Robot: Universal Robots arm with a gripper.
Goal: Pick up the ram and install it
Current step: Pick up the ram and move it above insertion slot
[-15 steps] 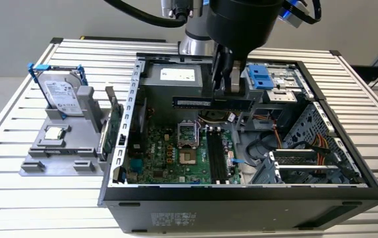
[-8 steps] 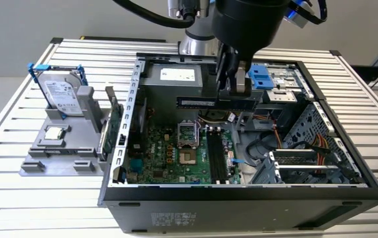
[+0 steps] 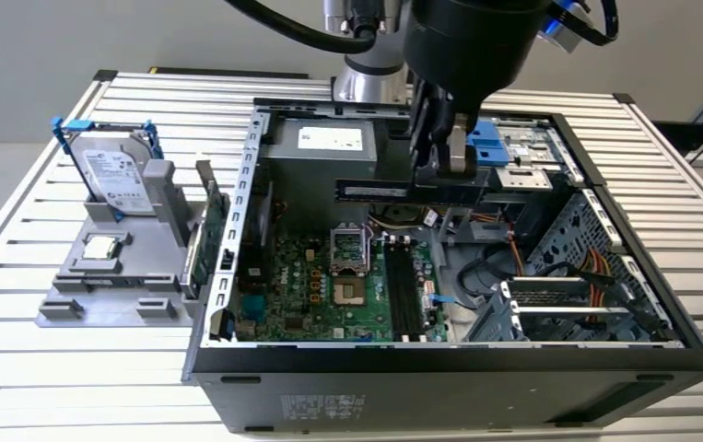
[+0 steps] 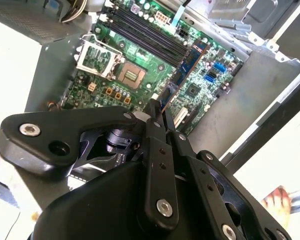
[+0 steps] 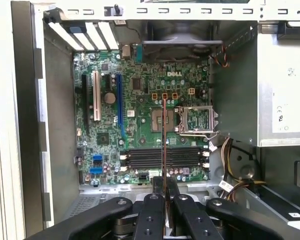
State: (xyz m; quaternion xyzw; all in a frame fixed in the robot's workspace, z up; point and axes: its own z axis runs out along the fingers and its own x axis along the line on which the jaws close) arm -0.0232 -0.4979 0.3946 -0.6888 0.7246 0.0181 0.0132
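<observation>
The gripper [image 3: 439, 170] is clenched on the ram [image 3: 373, 191], pinching it near its middle so the stick juts out level on both sides over the open computer case [image 3: 450, 354], high above the motherboard [image 3: 314, 285]. The pick-up is done; I judge this to be the carry toward installation.

In the first wrist view the ram [image 5: 163, 145] shows edge-on, lying across the empty memory slots [image 5: 165, 156], not along them. Seating it would therefore call for a turn to line it up with one slot, then a straight, even press.

Close by are the CPU socket [image 3: 345, 249] beside the slots, the power supply [image 3: 326, 147] at the case's back wall, and loose cables [image 3: 517, 253] that could snag a descent. Near the table's [image 3: 31, 368] edge on the exterior view's left, a grey fixture [image 3: 105, 285] holds a hard drive [image 3: 118, 180] and an expansion card [image 3: 212, 235], well apart from the ram.
</observation>
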